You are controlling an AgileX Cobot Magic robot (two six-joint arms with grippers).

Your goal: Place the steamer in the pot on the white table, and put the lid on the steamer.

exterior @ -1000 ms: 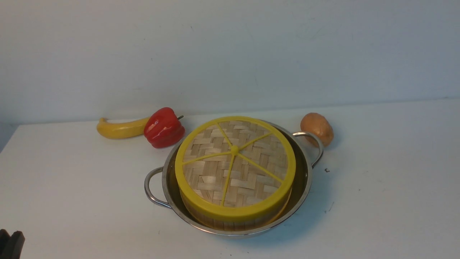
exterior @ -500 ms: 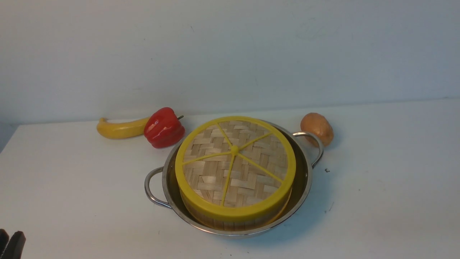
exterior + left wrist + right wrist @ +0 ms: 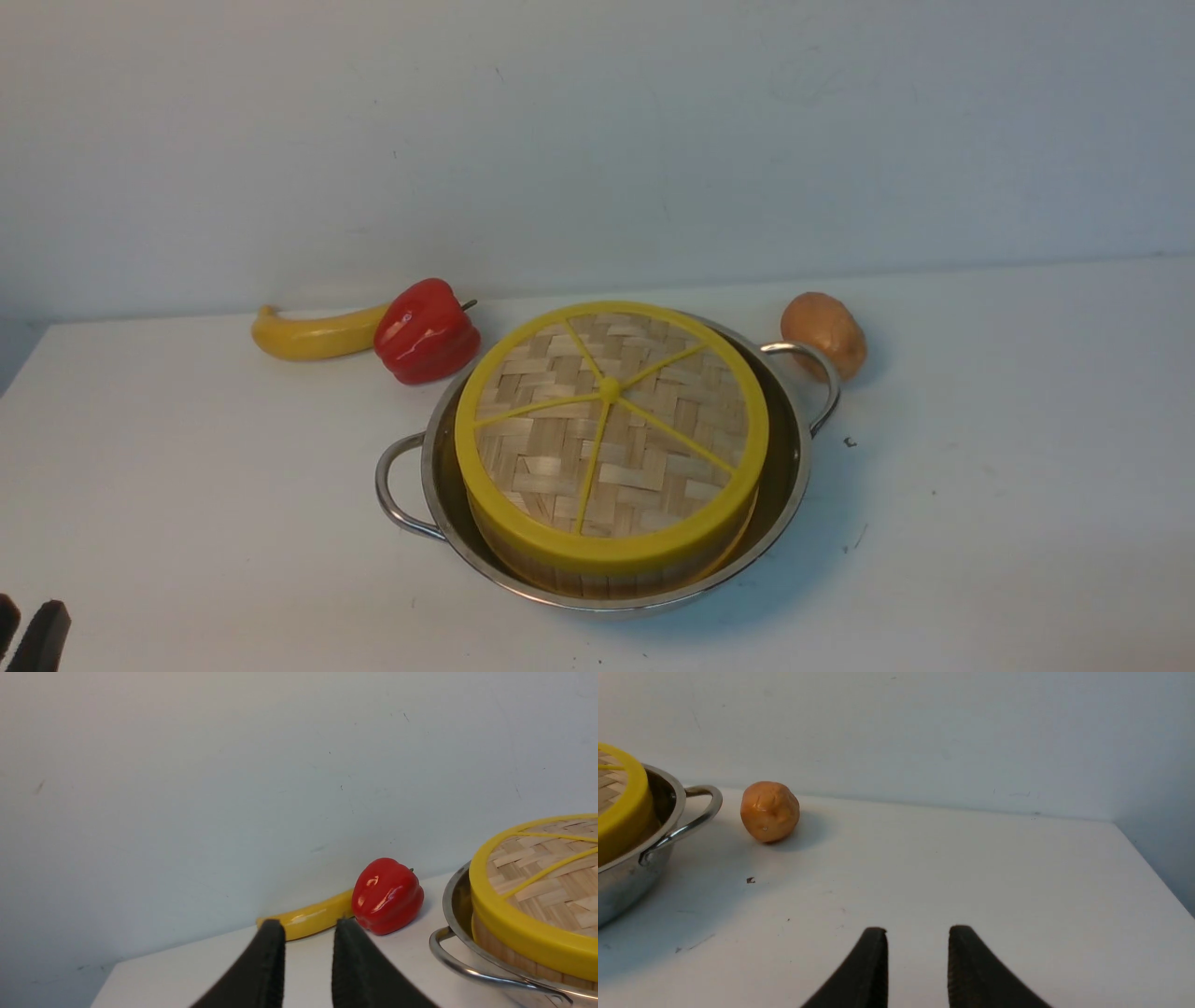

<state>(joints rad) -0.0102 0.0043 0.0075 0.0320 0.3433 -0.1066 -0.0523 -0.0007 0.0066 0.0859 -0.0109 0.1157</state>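
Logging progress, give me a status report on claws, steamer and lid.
Left claw and right claw open, empty. Lid on steamer, steamer in pot. Nothing in the way.

You see the lid (image 3: 611,425) on the steamer (image 3: 597,571) in the pot (image 3: 789,467); pepper (image 3: 425,331) and banana (image 3: 313,334) behind-left, potato (image 3: 823,333) behind-right.

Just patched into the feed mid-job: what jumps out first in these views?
The yellow-rimmed woven lid grabs the eye at the table's centre, sitting on the steamer, which is inside the shiny pot. Behind the pot on the robot's left lie a glossy red pepper and a banana; a potato sits on its right by a handle. Both hands are back and empty: left hand, right hand.
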